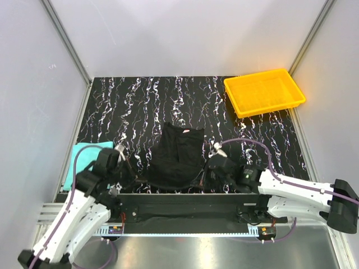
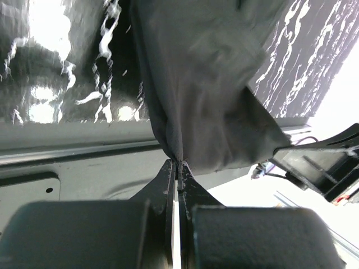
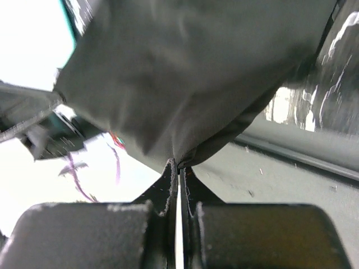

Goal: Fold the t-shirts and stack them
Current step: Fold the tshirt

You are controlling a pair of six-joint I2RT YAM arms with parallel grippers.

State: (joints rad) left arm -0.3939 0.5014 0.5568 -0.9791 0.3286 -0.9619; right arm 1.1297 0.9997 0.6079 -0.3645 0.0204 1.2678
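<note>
Grips the black t-shirt (image 1: 180, 150) by its near edge with both pincers. Left pincer (image 2: 177, 163) pressed fully closed on a pinch of dark cloth, right pincer (image 3: 178, 162) closed just as tight on another pinch.

Places the shirt mid-desk (image 1: 129, 106), close to the front edge, neck label (image 1: 185, 130) toward the far side and the near hem gathered between the two arms. Places the teal t-shirt (image 1: 84, 152) flat at the left edge, beside the left arm (image 1: 78, 207) and apart from the black one. Puts the yellow tray (image 1: 259, 74) in the far right corner, well apart from both.

Looks like the start of a fold on the black shirt.
- Raise both pinches together and level.
- Draw the hem taut between the pincers before carrying it toward the collar.
- Lay it down edge on edge, releasing only after settling the cloth flat.
- Avoid leading with one side, to prevent a skewed fold.
- Avoid dragging the far half across the desk.

Cannot tell from the wrist views whether one layer or several sit in each grip, nor whether hem or sleeve. Loses the sleeves from above, black cloth on dark marbled desk. Hides part of the teal shirt behind the left arm.
</note>
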